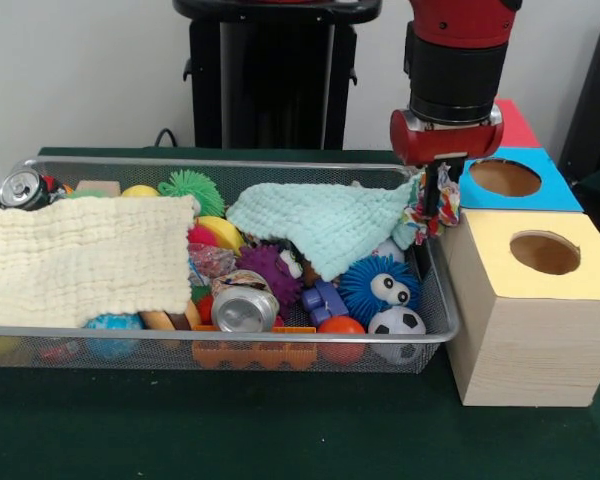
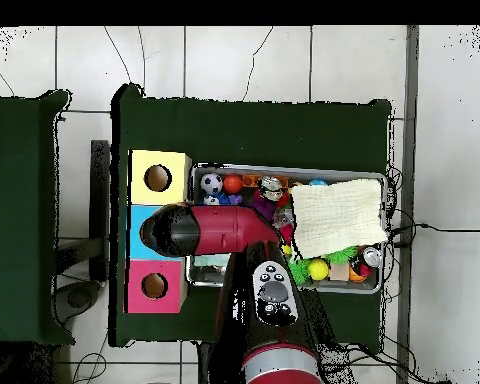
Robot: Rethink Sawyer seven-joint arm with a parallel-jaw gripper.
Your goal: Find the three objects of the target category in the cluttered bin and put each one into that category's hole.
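A dark green tabletop [image 1: 280,430] is carrying the wire bin [image 1: 220,345], sitting over white floor tiles [image 2: 244,60] (cracked). The hand [image 1: 435,205] is hanging at the bin's edge beside the yellow-topped box [image 1: 530,300], clamped on a multicoloured cloth piece [image 1: 420,215].

Two muslin cloths, cream [image 1: 80,258] and mint [image 1: 325,225], cover much of the wire mesh bin [image 1: 220,340]; toys and a crushed silver can [image 1: 242,308] fill the gap between; the yellow-topped wooden box [image 1: 525,305] touches the bin's end; green tabletop [image 1: 230,425] in front lies open.
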